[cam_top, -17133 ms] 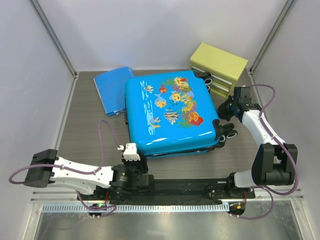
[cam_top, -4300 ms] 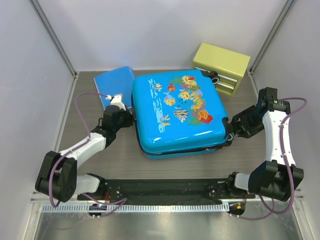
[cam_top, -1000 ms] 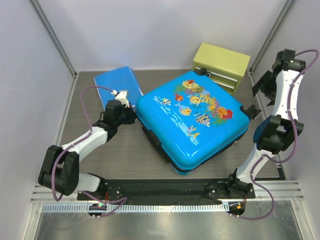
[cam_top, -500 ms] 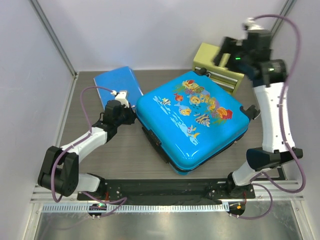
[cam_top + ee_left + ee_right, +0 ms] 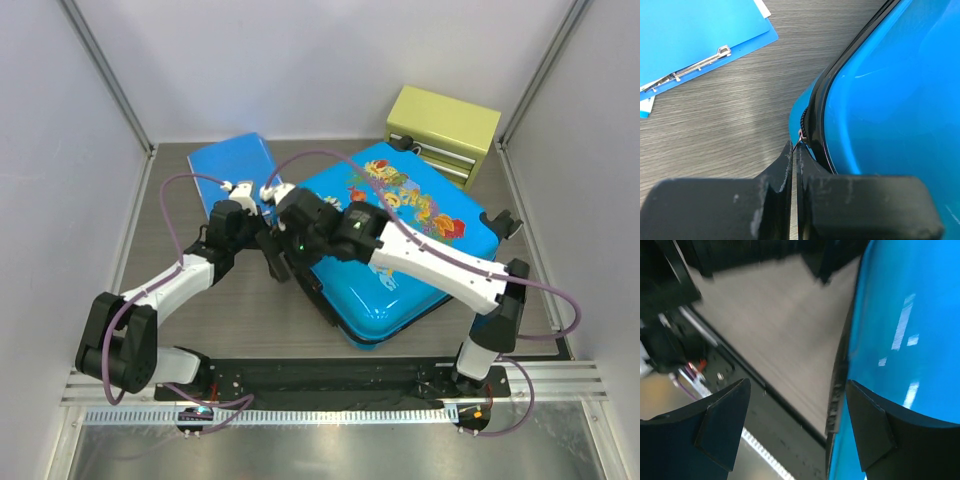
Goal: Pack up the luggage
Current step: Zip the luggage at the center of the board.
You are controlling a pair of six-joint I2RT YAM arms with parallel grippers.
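The luggage (image 5: 405, 240), a bright-blue hard-shell suitcase with fish prints, lies closed and turned at an angle on the table. My left gripper (image 5: 262, 237) is at its left corner. In the left wrist view that gripper (image 5: 795, 149) is shut on a small metal zipper pull (image 5: 801, 134) on the black zipper line of the luggage (image 5: 890, 100). My right arm reaches across the lid, and its gripper (image 5: 277, 258) hangs just past the same corner. In the blurred right wrist view the right gripper (image 5: 798, 384) stands open, holding nothing, straddling the edge of the luggage (image 5: 900, 315).
A flat blue folder (image 5: 232, 172) with a metal clip (image 5: 695, 65) lies behind my left gripper. A yellow-green drawer box (image 5: 442, 125) stands at the back right, close to the suitcase. The black arm-base rail (image 5: 330, 375) runs along the near edge.
My right arm has swung from the back right corner, over the suitcase, down to its left corner beside the left gripper. The left arm and the suitcase have moved too.
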